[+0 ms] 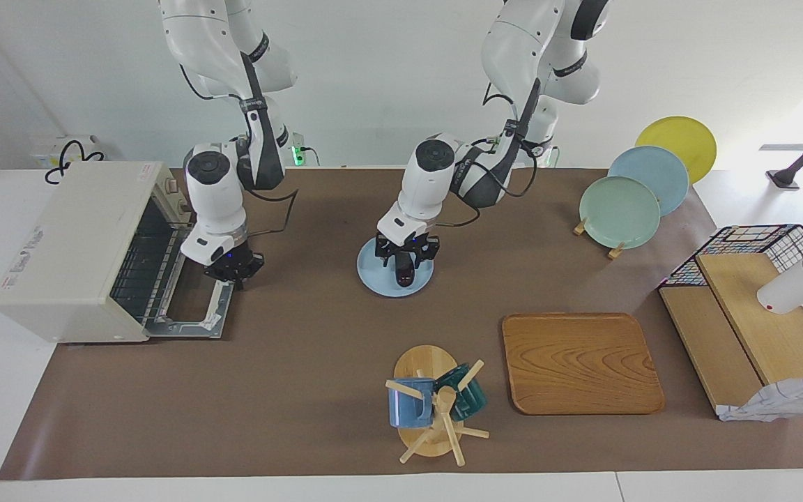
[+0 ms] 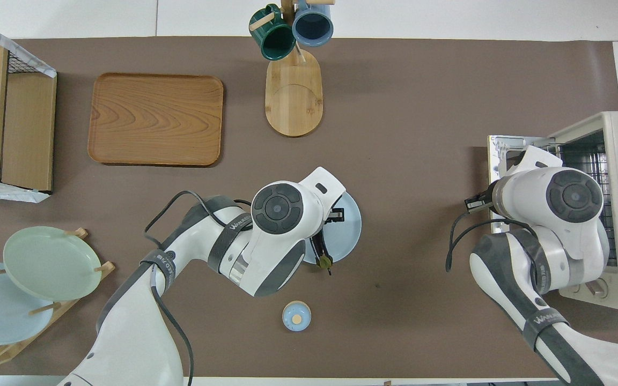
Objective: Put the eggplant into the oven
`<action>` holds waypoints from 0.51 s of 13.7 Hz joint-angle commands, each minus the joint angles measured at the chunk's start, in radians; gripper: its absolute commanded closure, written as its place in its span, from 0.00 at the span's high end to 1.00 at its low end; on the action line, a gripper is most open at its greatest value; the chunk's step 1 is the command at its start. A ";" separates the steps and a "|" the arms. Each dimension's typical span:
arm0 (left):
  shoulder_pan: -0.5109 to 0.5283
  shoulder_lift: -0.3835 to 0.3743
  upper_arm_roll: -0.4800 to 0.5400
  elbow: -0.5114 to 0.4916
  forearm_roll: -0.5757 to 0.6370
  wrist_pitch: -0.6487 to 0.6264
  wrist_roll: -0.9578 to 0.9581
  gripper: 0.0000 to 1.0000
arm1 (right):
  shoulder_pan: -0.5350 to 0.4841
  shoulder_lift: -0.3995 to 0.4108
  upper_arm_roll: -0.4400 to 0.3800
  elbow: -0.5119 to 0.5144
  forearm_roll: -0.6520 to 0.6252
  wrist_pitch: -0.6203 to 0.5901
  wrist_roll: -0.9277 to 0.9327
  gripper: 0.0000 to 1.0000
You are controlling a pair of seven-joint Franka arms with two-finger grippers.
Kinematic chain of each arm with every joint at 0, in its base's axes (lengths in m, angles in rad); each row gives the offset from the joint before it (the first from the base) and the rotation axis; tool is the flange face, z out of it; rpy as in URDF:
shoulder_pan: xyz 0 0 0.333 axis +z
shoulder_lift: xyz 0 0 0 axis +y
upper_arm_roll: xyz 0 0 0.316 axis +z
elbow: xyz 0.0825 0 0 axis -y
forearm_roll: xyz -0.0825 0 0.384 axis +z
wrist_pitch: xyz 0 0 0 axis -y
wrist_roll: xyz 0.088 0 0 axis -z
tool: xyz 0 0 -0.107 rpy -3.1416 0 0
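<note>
The eggplant (image 1: 405,273), slender and dark, is at the pale blue plate (image 1: 373,275) in the middle of the table. Its stem end (image 2: 323,261) reaches the plate's rim nearer the robots. My left gripper (image 1: 405,256) is low over the plate and opening to let go of the eggplant. The cream oven (image 1: 74,237) stands at the right arm's end of the table. Its glass door (image 1: 192,307) lies open and flat, and the wire rack shows inside. My right gripper (image 1: 233,270) is at the door's outer edge, by the end nearer the robots. In the overhead view both wrists hide part of their fingers.
A mug tree (image 1: 433,404) with two mugs and a wooden tray (image 1: 579,362) lie farther from the robots. A plate rack (image 1: 621,209) and a wire basket with wooden boards (image 1: 757,307) are at the left arm's end. A small round blue piece (image 2: 296,316) lies nearer the robots than the plate.
</note>
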 commanded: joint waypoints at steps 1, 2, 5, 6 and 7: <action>0.031 -0.054 0.015 -0.005 -0.015 -0.043 0.011 1.00 | -0.052 0.039 -0.036 0.021 -0.055 0.023 -0.016 0.00; 0.076 -0.090 0.015 -0.001 -0.015 -0.085 0.021 1.00 | -0.051 0.042 -0.036 0.021 -0.055 0.022 -0.015 0.00; 0.194 -0.165 0.018 0.071 -0.011 -0.274 0.096 1.00 | -0.040 0.046 -0.036 0.021 -0.055 0.026 -0.004 0.00; 0.244 -0.171 0.018 0.111 -0.005 -0.345 0.132 1.00 | -0.028 0.046 -0.036 0.021 -0.055 0.026 0.020 0.00; 0.295 -0.171 0.018 0.142 -0.005 -0.391 0.190 1.00 | -0.016 0.045 -0.036 0.021 -0.055 0.023 0.037 0.00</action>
